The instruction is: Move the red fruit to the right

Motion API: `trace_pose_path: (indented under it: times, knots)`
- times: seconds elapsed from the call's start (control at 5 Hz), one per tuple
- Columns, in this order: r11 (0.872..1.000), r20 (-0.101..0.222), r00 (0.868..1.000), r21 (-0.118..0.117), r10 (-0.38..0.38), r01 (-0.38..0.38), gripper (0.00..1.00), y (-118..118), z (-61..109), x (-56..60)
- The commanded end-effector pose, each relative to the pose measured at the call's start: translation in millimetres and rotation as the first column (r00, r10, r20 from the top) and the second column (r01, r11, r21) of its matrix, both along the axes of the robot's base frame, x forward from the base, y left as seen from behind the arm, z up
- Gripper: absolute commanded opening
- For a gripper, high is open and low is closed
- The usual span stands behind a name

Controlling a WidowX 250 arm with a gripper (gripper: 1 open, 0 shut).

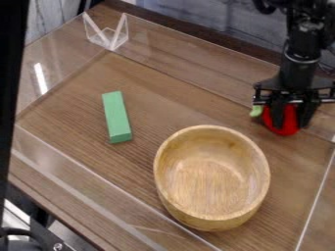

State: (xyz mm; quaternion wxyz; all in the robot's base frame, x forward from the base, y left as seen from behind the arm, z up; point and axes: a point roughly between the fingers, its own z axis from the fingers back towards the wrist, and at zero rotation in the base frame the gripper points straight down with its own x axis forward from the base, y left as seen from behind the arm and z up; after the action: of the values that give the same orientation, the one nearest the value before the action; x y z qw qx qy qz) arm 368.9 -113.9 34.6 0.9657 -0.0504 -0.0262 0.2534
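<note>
Red fruit (279, 117) was set on the table (197, 103) at the far right, beyond the wooden bowl (213, 176). End effector (285, 110) was seen straddling it, fingers parted; release judged underway, placement essentially done.

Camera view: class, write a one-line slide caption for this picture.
Gripper pointing down with its jaws around the red fruit at the table's right side, beyond the wooden bowl; the green block lies to the left.
</note>
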Motion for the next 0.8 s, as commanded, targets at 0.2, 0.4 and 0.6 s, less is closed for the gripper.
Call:
trace_pose_path:
  times: [0.2,0.4,0.6]
  knots:
    - [0.997,0.047,0.997,0.031,0.066,-0.067,0.00,9,0.1,10.2]
    - [0.995,0.050,0.995,0.050,0.086,-0.088,1.00,11,-4.6,10.1]
    - [0.994,0.058,0.995,0.064,0.086,-0.090,0.00,16,2.7,9.8]
